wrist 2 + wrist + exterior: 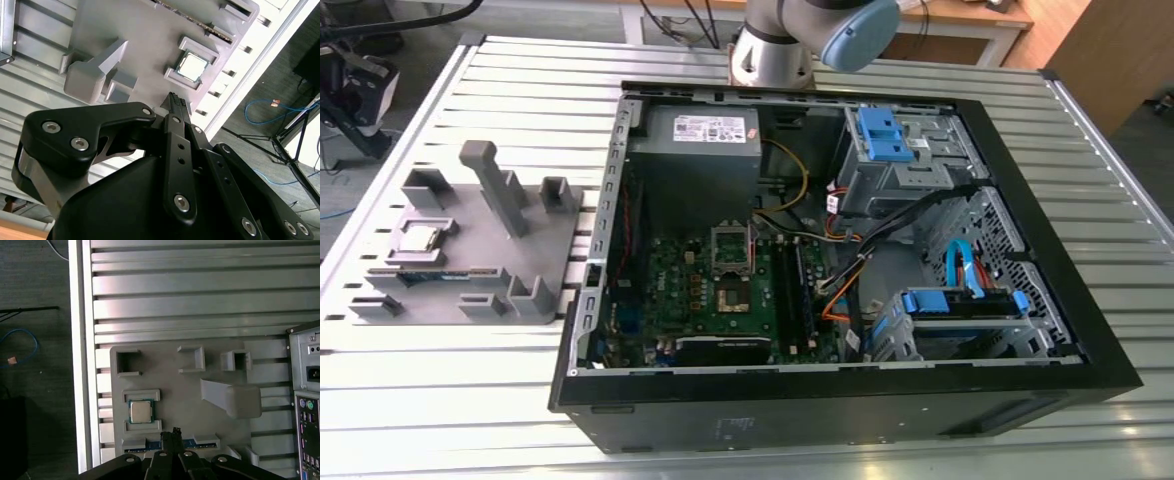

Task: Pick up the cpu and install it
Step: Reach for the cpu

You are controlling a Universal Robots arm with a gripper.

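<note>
The cpu (424, 238) is a small square chip with a silvery top, lying flat in a raised pocket of the grey holder tray (480, 250) at the exterior view's left. Both wrist views look down on the cpu (192, 67) (140, 411) from well above. My gripper (176, 102) (173, 433) hangs above the tray, off to one side of the chip, its black fingers shut with nothing between them. The open computer case (854, 390) holds the green motherboard (667, 290), whose socket (731, 272) stands open.
The arm's base (787, 45) rises behind the case. The tray has a tall post (487, 180) and several raised blocks. A memory stick (192, 443) lies in a tray slot. Inside the case are cables, blue drive bays and the grey power supply (707, 140).
</note>
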